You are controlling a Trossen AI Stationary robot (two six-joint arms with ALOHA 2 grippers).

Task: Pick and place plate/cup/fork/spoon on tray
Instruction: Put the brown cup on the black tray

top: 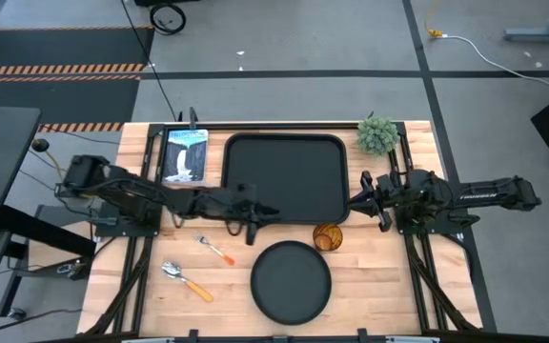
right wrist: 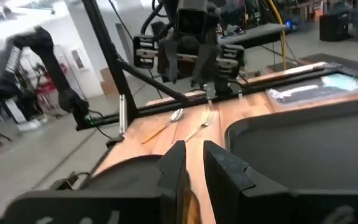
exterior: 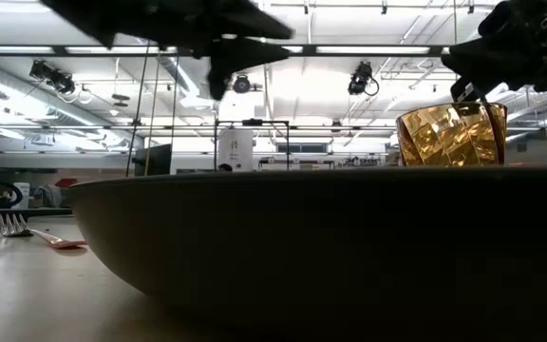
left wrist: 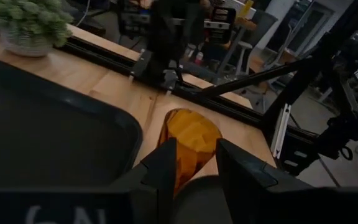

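Left gripper point(top: 260, 211) over tray point(top: 284, 178) edge, jaws slightly parted, empty; right gripper point(top: 362, 200) likewise, at tray's right edge. Plate point(top: 291, 280), fork point(top: 215, 249), spoon point(top: 185, 279) on table.

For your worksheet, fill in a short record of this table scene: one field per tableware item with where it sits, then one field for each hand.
tray: far middle of table, nothing on it
plate: near edge, on the wood
cup: on the wood, between tray and plate
fork: on the wood, left of plate
spoon: on the wood, nearer than the fork
left hand: open, over the tray's near edge
right hand: open, at the tray's right edge
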